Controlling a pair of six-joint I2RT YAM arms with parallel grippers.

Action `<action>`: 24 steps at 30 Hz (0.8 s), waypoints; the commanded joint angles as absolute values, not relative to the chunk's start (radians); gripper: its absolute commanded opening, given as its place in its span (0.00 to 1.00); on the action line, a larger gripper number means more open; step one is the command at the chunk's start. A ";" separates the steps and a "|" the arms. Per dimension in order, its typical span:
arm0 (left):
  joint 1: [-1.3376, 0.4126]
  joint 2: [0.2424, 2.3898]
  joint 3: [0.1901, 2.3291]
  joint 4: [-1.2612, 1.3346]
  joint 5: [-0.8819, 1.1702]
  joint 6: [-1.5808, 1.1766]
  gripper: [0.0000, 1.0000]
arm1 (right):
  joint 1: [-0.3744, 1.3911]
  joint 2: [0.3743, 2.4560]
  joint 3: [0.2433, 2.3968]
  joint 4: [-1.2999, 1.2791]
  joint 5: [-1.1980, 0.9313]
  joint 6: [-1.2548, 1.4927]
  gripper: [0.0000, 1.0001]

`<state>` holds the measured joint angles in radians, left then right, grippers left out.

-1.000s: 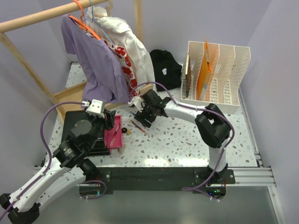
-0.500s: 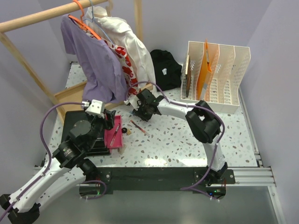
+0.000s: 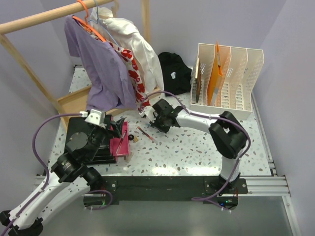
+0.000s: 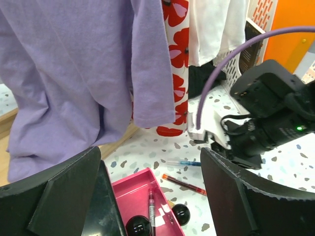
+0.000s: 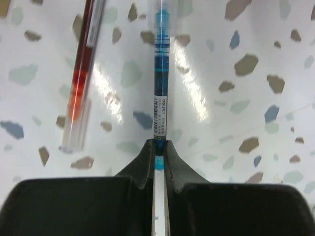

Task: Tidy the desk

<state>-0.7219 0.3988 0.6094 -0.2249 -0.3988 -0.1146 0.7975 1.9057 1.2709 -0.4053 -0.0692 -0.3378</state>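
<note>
The right arm has drawn back toward 4 o'clock, and the left wrist has slid toward 9 o'clock. The right arm reaches low across the worktop (image 3: 197, 147), elbow bent. The right end effector (image 5: 159, 150) is pinched tight on one blue pen (image 5: 159, 98), with the worktop close beneath. One red pen (image 5: 81, 83) lies at its 8 o'clock. The left end effector (image 4: 150, 155) hovers, spread wide and holding nothing, above one pink tray (image 4: 133, 196).

Robot test cell staged as a home office: lilac walls (image 3: 295, 59) enclose a terrazzo desk (image 3: 197, 147) with file rack (image 3: 244, 63) and wooden garment rail (image 3: 39, 19).
</note>
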 commanded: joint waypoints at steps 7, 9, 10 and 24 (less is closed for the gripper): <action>-0.716 0.442 0.565 -0.057 -0.160 -0.369 0.88 | 0.747 1.536 1.057 -0.460 -0.214 -0.376 0.00; -0.716 0.456 0.557 0.022 -0.120 -0.466 0.88 | 0.730 1.476 1.020 -0.471 -0.261 -0.361 0.00; -0.716 0.477 0.554 0.044 -0.080 -0.495 0.87 | 0.710 1.424 1.009 -0.477 -0.308 -0.353 0.00; -0.762 0.839 0.442 0.576 0.089 -1.031 0.76 | 0.560 1.163 0.982 -0.508 -0.744 -0.192 0.00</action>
<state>-0.7300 0.7769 0.4431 0.3370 0.0612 -0.8719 0.5617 1.2144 0.9619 -0.4938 -0.5934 -0.2481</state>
